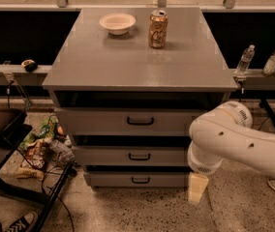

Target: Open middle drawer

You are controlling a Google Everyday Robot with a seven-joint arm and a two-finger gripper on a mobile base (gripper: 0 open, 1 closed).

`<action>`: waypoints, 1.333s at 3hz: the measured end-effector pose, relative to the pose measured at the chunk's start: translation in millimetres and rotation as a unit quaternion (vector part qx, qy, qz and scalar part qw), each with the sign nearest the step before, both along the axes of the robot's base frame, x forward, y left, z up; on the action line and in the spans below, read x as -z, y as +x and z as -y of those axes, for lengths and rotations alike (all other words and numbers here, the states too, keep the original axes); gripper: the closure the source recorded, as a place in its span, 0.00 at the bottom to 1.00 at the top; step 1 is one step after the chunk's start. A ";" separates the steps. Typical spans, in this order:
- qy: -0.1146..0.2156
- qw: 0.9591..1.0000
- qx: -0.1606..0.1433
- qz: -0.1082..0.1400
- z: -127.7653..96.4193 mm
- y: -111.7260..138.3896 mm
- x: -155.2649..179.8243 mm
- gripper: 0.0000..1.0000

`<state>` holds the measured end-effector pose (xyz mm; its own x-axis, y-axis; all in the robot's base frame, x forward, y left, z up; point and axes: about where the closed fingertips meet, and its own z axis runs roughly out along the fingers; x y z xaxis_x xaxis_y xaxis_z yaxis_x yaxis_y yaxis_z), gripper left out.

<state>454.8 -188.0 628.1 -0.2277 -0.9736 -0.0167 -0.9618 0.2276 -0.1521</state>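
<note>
Middle drawer [103, 156], second of three in the grey bench. Its front looks pushed in. The small black bar handle [139, 156] sits at its centre with nothing on it.

Hand [197, 189] hangs low, below the right end of the middle drawer's front. It's about level with the bottom drawer, just above the floor, not touching the middle drawer. Can't tell if the hand is open or closed; it reads only as a pale cream block pointing down.

White arm [239, 141] runs up from the hand. From where I stand its rounded wrist overlaps the right end of the middle drawer, then the arm goes out to the right edge of view.

Top drawer [94, 121] is directly above the middle drawer, with a taller front and wider handle. Bottom drawer [108, 179] is directly below, with the lowest front.

Bench top [128, 66] is above the middle drawer. White bowl [117, 22] sits far back, left of centre. Gold can [158, 29] stands upright just right of the bowl, not touching it.

Two clear bottles [244, 59] stand on a ledge up and right of the middle drawer. On the floor left of the middle drawer is a heap of wrappers and bags [40, 146]. Shoe [21, 222] is lower left, well away from the middle drawer. Speckled floor [128, 209] lies below it.
</note>
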 end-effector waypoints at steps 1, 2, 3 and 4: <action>0.007 1.000 -0.015 0.007 -20.6 9.2 42.1 0.00; 0.009 0.999 -0.029 0.023 -38.0 28.7 84.1 0.00; 0.007 0.999 -0.039 0.033 -50.8 52.1 116.3 0.00; 0.010 0.999 -0.040 0.034 -59.7 72.0 139.9 0.00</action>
